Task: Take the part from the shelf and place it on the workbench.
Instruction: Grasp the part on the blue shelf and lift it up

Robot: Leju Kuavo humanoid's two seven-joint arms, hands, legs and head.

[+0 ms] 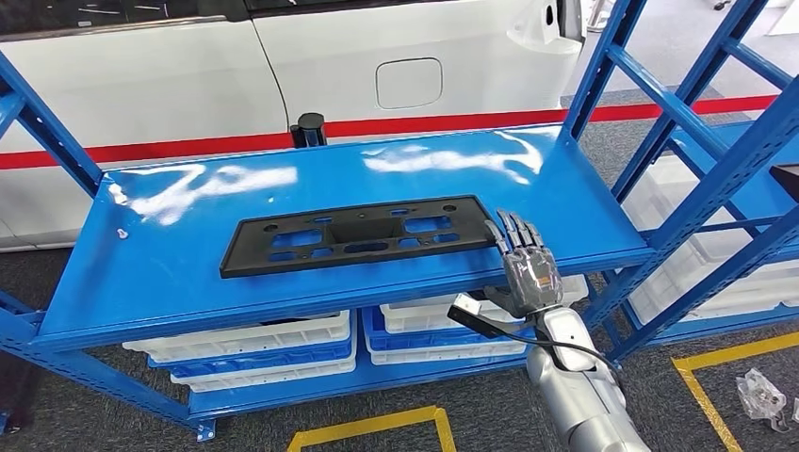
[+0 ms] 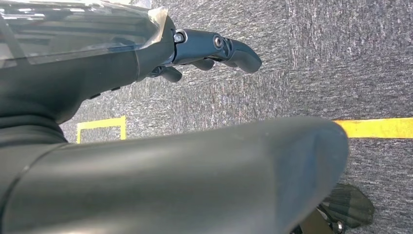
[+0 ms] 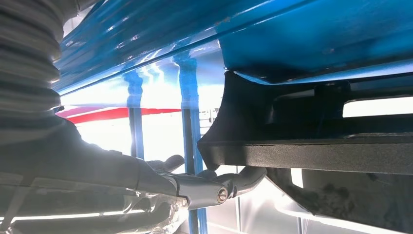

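Observation:
The part, a flat black plastic plate (image 1: pixel 363 235) with several cut-outs, lies flat on the top blue shelf board (image 1: pixel 170 273), near the middle. My right hand (image 1: pixel 526 268) is raised at the shelf's front edge, just right of the plate. Its fingers are stretched out and apart, and their tips reach the plate's right end. Up close, one fingertip (image 3: pixel 246 176) touches the corner of the plate (image 3: pixel 311 151), with nothing gripped. My left hand (image 2: pixel 214 48) hangs over the grey carpet, its dark fingers loosely extended and holding nothing.
White bins (image 1: pixel 254 339) fill the lower shelf. A white car (image 1: pixel 283 66) stands right behind the rack. A second blue rack (image 1: pixel 725 169) with white bins is at the right. Yellow tape (image 1: pixel 377 428) marks the carpet, and a plastic bag (image 1: pixel 761 394) lies at the right.

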